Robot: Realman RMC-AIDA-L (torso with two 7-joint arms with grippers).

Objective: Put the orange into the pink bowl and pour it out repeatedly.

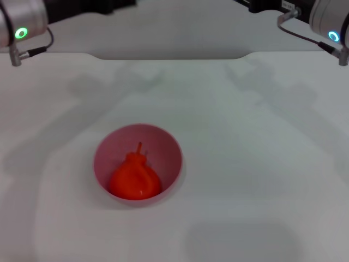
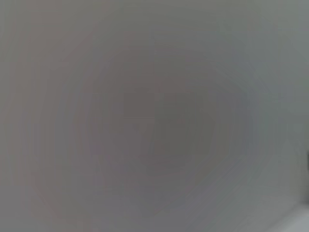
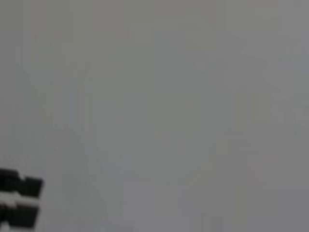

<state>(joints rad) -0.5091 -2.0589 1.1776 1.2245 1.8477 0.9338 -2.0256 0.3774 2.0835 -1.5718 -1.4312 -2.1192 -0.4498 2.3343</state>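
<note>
Head view: pink bowl (image 1: 137, 164) sits upright on the white table (image 1: 245, 164), a bit toward 7 o'clock from table centre, well apart from both arms. Round, deep, smooth plastic w/ a glossy inner wall, plain, no markings. The orange (image 1: 134, 177) lies inside it, resting at the bottom against the near wall, approx. 6 o'clock within the bowl. Bright orange-red, roundish fat body w/ a bulging neck & a thin stem; surface looks smooth & slightly shiny, w/ a pale highlight low on the body. Its long axis runs near-to-far: fat end toward 6 o'clock, neck & stem pointing to 12 o'clock, stem tip rising over the bowl's middle. Fruit fills about half the bowl's width. Left arm (image 1: 22, 22) is moving at the 10–11 o'clock corner, metallic grey cylinder w/ a green ring light & a thin cable; right arm (image 1: 327, 22) moving slowly at the 1–2 o'clock corner, same grey shell, blue-white ring light, cable too. Neither gripper shows here, so can't tell if the fingers are apart or together. Table is matte white, w/ soft arm shadows at the far side. Left wrist view: only a blurred flat grey surface, nothing identifiable. Right wrist view: same plain grey, plus a dark blocky shape (image 3: 19, 205) at one corner, too blurred to identify.
</note>
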